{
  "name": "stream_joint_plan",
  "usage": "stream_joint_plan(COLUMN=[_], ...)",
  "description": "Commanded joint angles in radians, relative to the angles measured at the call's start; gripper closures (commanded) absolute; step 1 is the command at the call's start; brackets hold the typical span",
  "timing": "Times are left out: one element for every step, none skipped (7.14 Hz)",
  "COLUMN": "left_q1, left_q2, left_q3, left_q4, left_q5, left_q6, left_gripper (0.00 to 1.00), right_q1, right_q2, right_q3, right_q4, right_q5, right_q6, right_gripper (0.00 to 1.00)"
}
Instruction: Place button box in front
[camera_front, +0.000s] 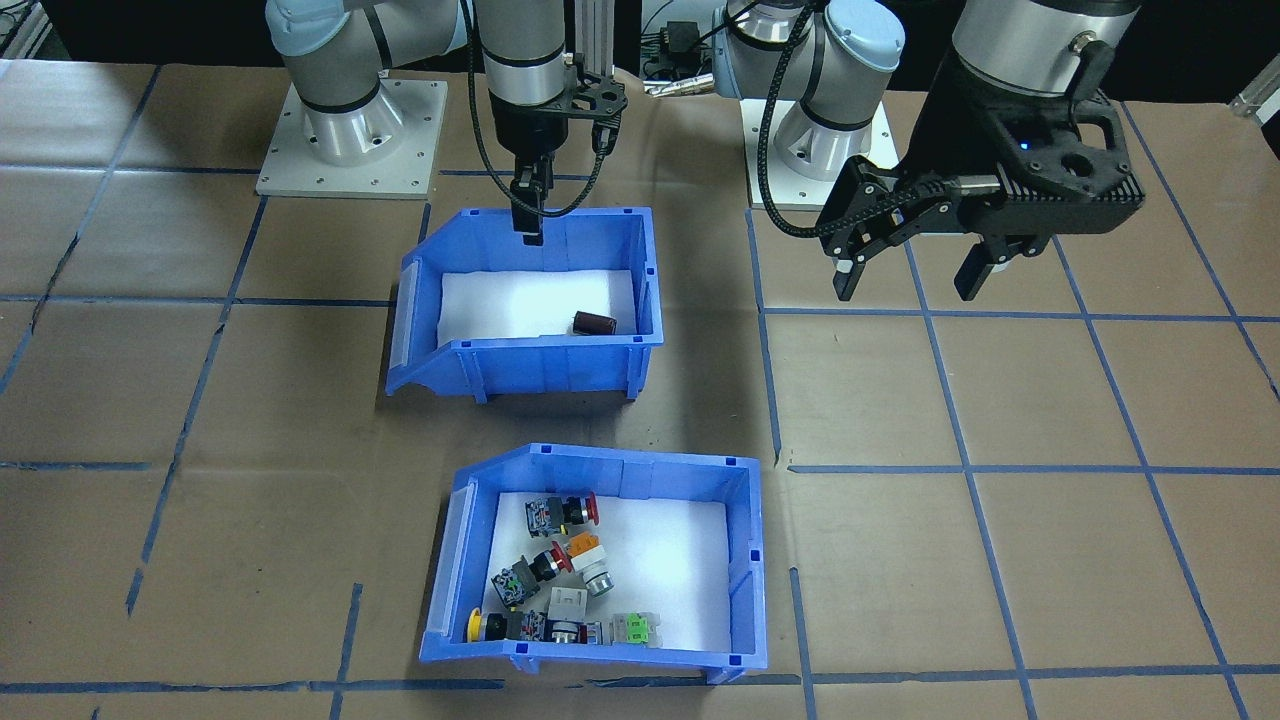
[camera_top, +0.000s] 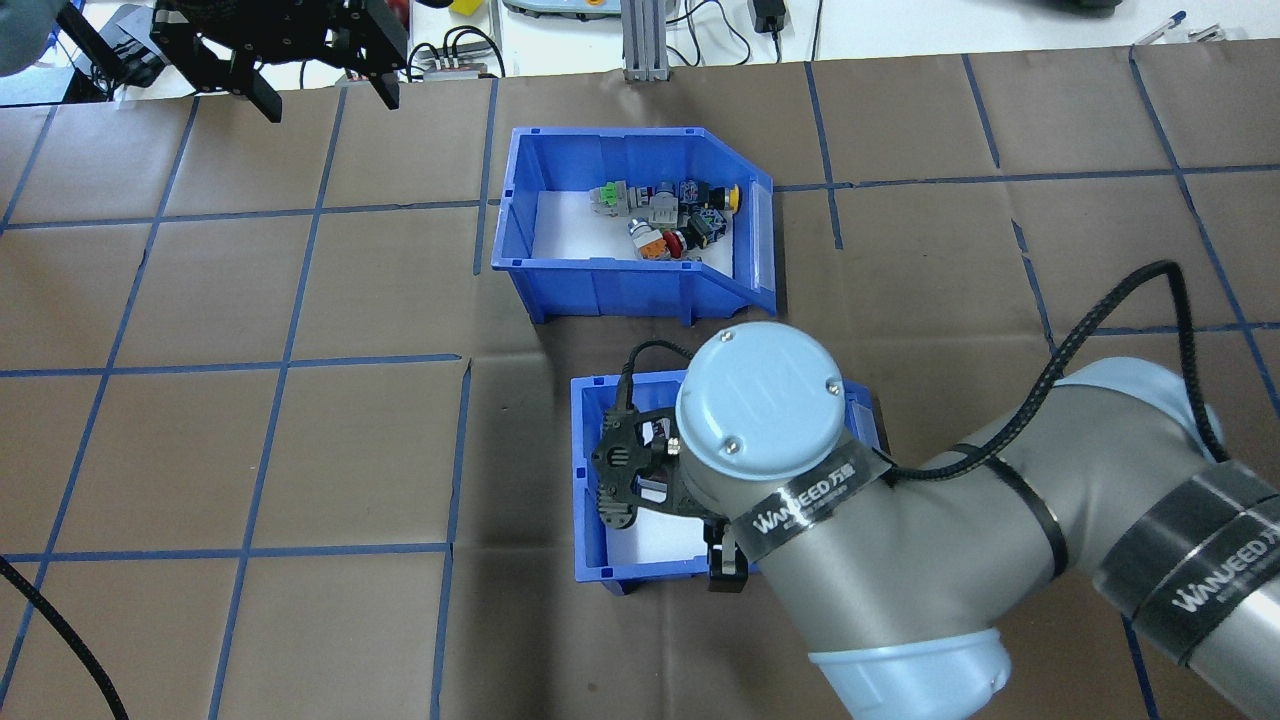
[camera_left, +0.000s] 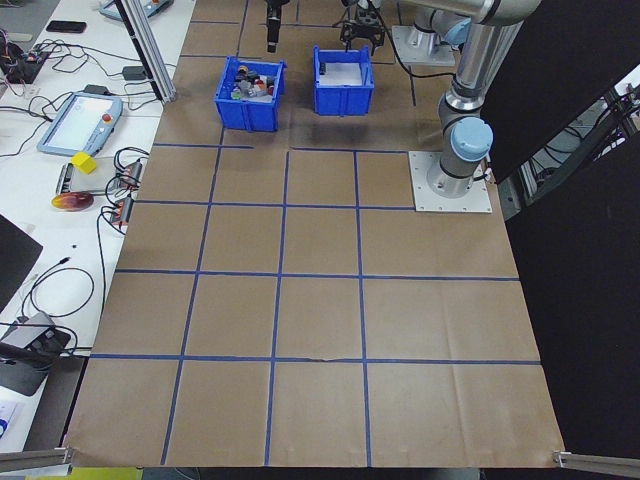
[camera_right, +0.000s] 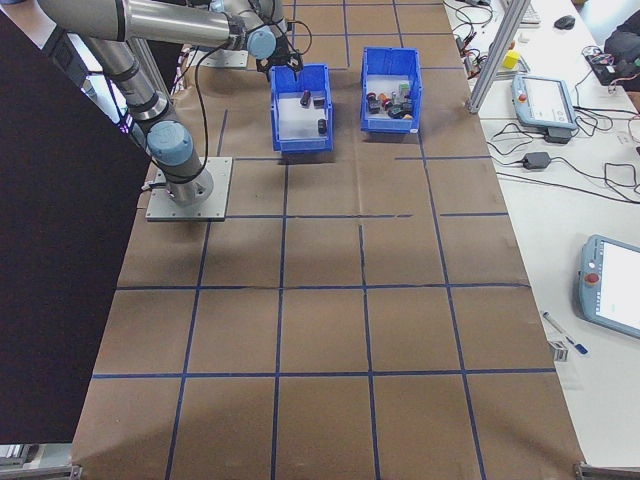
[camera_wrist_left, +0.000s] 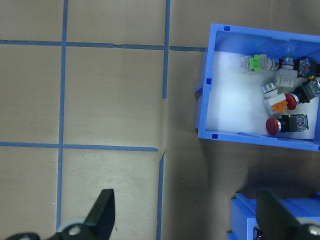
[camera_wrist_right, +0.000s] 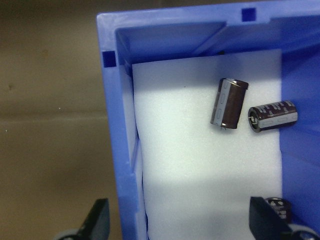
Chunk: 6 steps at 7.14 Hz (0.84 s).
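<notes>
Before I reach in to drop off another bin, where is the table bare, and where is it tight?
Bare paper lies on both sides of the two bins, widest toward the left gripper's end. Inside the button box, the foam beside the switches is clear. It is tight between that box and the capacitor bin, and over that bin, where the right gripper hangs.

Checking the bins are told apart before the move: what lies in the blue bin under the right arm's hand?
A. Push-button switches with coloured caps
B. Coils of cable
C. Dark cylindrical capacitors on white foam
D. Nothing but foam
C: the right wrist view shows dark capacitors on the white lining of the capacitor bin; the coloured switches sit in the button box.
</notes>
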Motion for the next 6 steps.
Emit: stream_joint_plan(left_q1=[-0.003, -0.003, -0.003, 0.001, 0.000, 0.000], left_q2=[0.005, 0.005, 0.005, -0.017, -0.012, -0.024], left_q3=[0.003, 0.011, -0.012, 0.012, -0.007, 0.011], left_q4=[-0.027, -0.026, -0.024, 0.000, 0.008, 0.023], left_q5=[0.000, -0.007, -0.001, -0.003, -0.010, -0.004], left_q6=[-0.001, -0.002, 0.002, 0.004, -0.002, -0.011], left_gripper=[0.01, 0.01, 0.01, 0.01, 0.01, 0.01], right_q1=[-0.157, -0.224, -0.290, -0.362, -0.424, -0.453], right_q2=[-0.003, 0.002, 0.003, 0.020, 0.056, 0.090], right_q3=[-0.058, -0.079, -0.108, -0.150, -0.190, -0.240], right_q4=[0.020, 0.020, 0.020, 0.032, 0.053, 0.111], right_q5=[0.009, 0.003, 0.003, 0.010, 0.012, 0.014], right_q6=[0.164, 0.233, 0.292, 0.365, 0.382, 0.419], right_gripper=[0.00, 0.00, 0.00, 0.00, 0.00, 0.00])
